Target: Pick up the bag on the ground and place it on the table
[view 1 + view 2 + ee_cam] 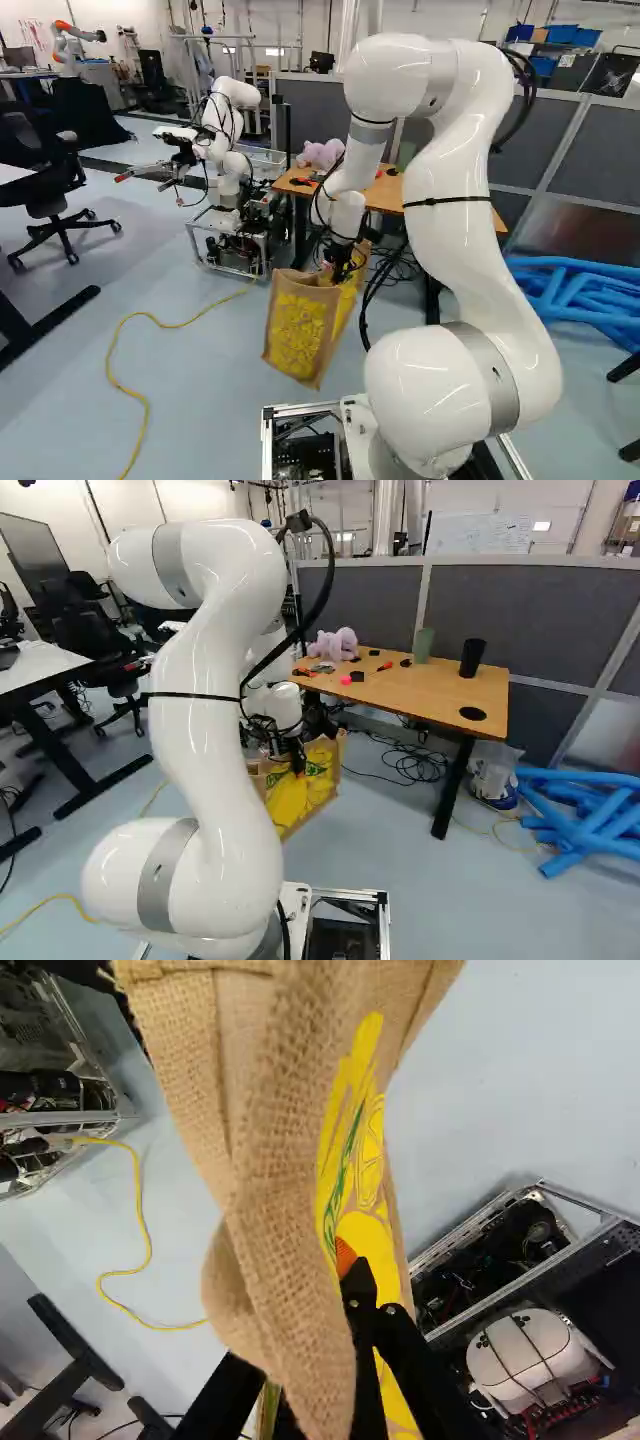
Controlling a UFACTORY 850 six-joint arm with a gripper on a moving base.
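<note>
- Holding the burlap bag [297, 330] by its upper wall, the gripper [298, 764] is pinching a fold of cloth; one orange pad [345, 1257] is showing against the yellow print, while the far fingertip is lying hidden behind the burlap. The fingers are standing narrow, with the fold between them.
- The bag is tilting, one lower corner pointing towards the floor [200, 400], presumably because its weight is hanging from a single off-centre point. That corner is not touching the floor.
- The white arm [450, 200] is reaching forward and bending down, so placing the gripper over the bag rather than beside it. In the right base view the bag is hanging left of the wooden table [440, 685] and below its top.
- The task is seemingly standing at the lifting step: the grip is serving its purpose, but the table is still awaiting its load.
- The next move is calling for height first, then a sideways carry, since the bag's base is needing to pass over the table's edge.
- The pink plush toy [337, 645], green cup [423, 645] and black cup [472, 658] are occupying the table's far side, which is favouring a placement nearer the front edge.
- The soft cloth is probably giving a yielding hold; a fast swing could be working the fold loose, or sending the bag against another robot [225, 130] standing near.
</note>
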